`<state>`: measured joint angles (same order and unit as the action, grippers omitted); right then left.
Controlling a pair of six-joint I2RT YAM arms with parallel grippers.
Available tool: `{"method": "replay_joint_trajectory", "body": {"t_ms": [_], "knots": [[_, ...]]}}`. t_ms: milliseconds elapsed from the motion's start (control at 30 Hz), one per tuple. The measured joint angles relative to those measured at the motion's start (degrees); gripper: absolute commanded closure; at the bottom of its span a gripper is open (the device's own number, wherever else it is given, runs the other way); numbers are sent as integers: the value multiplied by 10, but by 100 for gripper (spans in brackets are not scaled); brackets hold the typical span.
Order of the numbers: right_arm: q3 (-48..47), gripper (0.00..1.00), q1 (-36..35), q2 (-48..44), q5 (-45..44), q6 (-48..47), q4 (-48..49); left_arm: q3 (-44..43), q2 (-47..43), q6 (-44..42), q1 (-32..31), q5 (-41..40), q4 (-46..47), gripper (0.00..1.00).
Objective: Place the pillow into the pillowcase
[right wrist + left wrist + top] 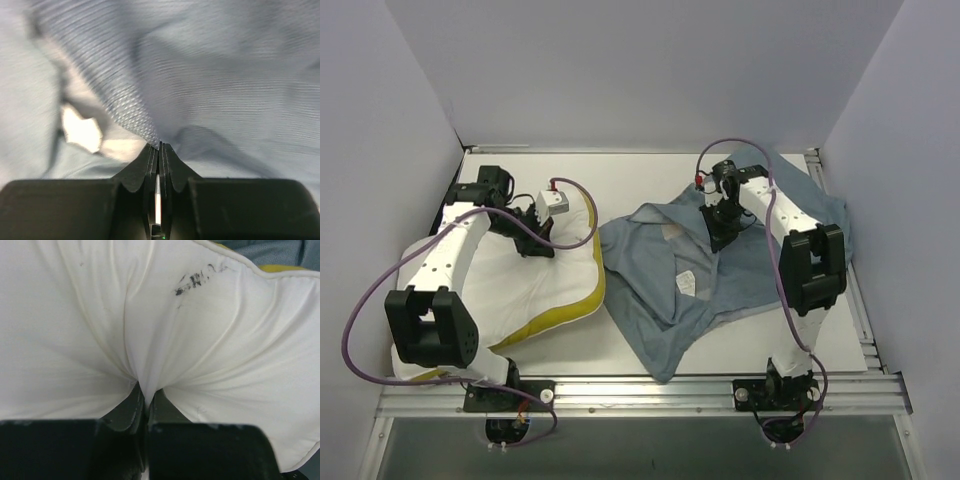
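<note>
The white pillow with a yellow band lies on the left of the table. My left gripper holds its top well in from the far edge. In the left wrist view the pillow fills the frame, and the left gripper is shut on a pinched fold of its white cover. The grey-blue pillowcase lies crumpled at centre right, close beside the pillow. My right gripper holds the pillowcase near its middle. In the right wrist view the right gripper is shut on a ridge of pillowcase cloth.
White walls close in the table on the left, back and right. A metal rail runs along the near edge. A pale label patch shows on the pillowcase. Bare white table lies behind both things.
</note>
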<state>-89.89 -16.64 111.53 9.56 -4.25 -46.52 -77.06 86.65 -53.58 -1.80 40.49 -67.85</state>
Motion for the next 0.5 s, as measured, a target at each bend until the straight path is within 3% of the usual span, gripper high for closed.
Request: {"method": "replay_joint_trajectory", "body": {"t_ms": [133, 300, 500], "knots": [[33, 100, 16, -50, 96, 3, 4, -49, 12, 15, -43, 7, -5, 100], [52, 100, 37, -131, 174, 17, 14, -114, 26, 43, -175, 24, 10, 100], [89, 100, 74, -184, 223, 28, 28, -126, 76, 57, -299, 47, 22, 100]]}}
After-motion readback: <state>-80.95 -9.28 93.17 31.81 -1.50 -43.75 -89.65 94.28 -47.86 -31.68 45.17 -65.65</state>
